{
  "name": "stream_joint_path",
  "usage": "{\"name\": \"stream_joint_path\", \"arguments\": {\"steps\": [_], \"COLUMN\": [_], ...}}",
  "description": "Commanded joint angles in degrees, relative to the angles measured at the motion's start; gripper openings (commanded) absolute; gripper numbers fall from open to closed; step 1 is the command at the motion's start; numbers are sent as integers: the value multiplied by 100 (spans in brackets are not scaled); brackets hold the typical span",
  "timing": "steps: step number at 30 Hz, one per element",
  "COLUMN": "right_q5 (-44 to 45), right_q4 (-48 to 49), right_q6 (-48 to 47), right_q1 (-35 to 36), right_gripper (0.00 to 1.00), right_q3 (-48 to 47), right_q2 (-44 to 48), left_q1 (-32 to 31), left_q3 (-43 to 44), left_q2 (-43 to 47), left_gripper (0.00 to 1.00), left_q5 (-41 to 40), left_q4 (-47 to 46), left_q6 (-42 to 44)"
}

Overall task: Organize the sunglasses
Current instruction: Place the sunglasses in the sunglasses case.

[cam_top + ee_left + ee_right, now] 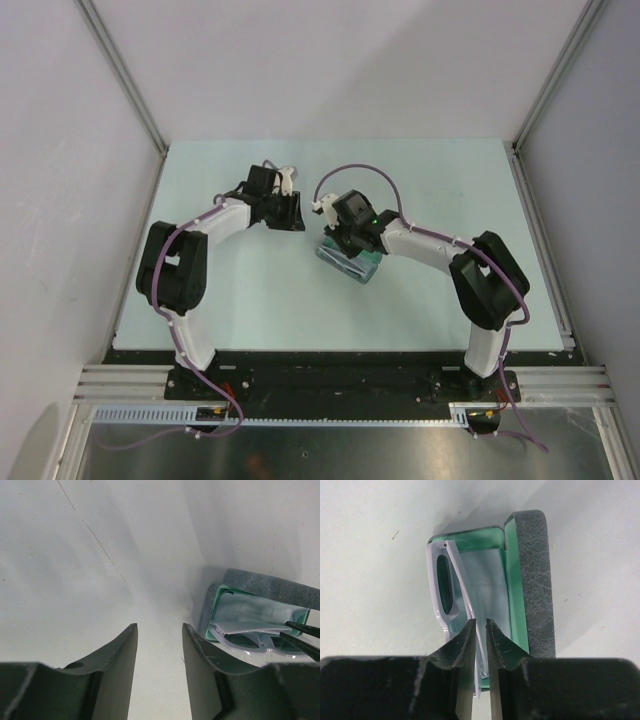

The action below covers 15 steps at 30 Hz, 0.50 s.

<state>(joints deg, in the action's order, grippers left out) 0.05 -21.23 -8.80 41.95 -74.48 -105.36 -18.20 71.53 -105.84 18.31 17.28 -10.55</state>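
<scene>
My right gripper [480,625] pinches the sunglasses in the case, and my left gripper [159,630] is spread and holds nothing.

The right gripper's two dark fingers are pressed close on one thin white arm of the folded sunglasses [445,587], a pair with a chunky white plastic frame and dark lenses. The pair lies in the green-lined hollow of the open grey rectangular felt case [532,570], along the side opposite the case's thick felt wall. Its front frame is at the lining's edge. Under the pair, inside the case, a pale grey-blue cloth [487,580] lies spread. The case rests on the pale surface [370,580]. My left gripper hangs over the bare surface to the left of the case, apart from it and touching nothing.
</scene>
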Motion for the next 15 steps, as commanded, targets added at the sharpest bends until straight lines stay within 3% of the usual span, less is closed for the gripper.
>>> {"name": "stream_joint_path", "arguments": {"steps": [1,7,11,15], "right_q5": [109,-172,-216,-234], "right_q4": [102,137,58,-30], "right_q6": [-52,-210,-219,-245], "right_q1": [111,322,410,445], "right_gripper": [20,31,30,22], "right_q3": [-181,-181,-181,-181], "right_q2": [314,429,376,236], "left_q1": [18,18,62,141], "left_q3": [2,2,-7,2], "left_q2": [64,73,81,90], "left_gripper": [46,46,46,46], "left_q5": [112,-46,-213,-327], "left_q4": [-137,-137,-137,-137], "left_q6": [-62,-79,-141,-246]}}
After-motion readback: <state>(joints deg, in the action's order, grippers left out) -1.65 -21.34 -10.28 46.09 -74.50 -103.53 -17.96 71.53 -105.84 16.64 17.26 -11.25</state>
